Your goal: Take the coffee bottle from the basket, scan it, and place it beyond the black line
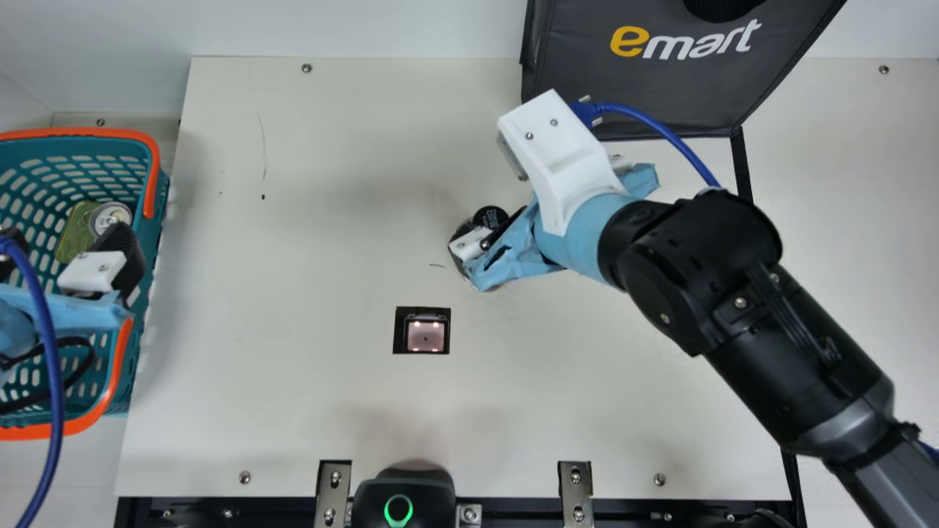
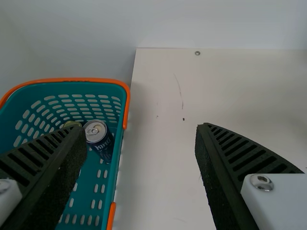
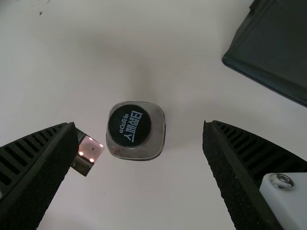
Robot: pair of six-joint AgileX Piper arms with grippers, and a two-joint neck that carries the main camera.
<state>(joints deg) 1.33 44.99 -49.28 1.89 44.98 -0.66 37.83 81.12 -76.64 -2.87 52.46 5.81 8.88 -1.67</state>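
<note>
Hanging over the orange-rimmed basket [image 1: 81, 133] at the main view's left, the left gripper [image 1: 66, 253] has its two ribbed fingers spread wide, with nothing gripped. Inside the basket are a green can [image 1: 75, 235] and, just beside it, a dark can [image 2: 100, 139] with a silver top.

Toward the middle of the cream table [image 1: 293, 323] is the small square scanner window [image 1: 425, 334], lit pink within its black frame. Below it, at the main view's bottom edge, sits a black device [image 1: 411, 499] with a glowing green ring.

A little right of the window and farther up the table is the coffee bottle [image 3: 140, 152], out of the basket and standing upright on the table, black cap [image 3: 129, 125] on top. It is on the basket's side of the black line [image 1: 742, 163], well apart from the line.

Right of the bottle, the right gripper [image 1: 508, 242] reaches in high above the table from the right. Its fingers are wide apart, and in the right wrist view the bottle shows between them, touching neither.

Farther right and up, a black bag [image 1: 660, 95] stands at the table's back, and the black line runs down from near its lower corner.
</note>
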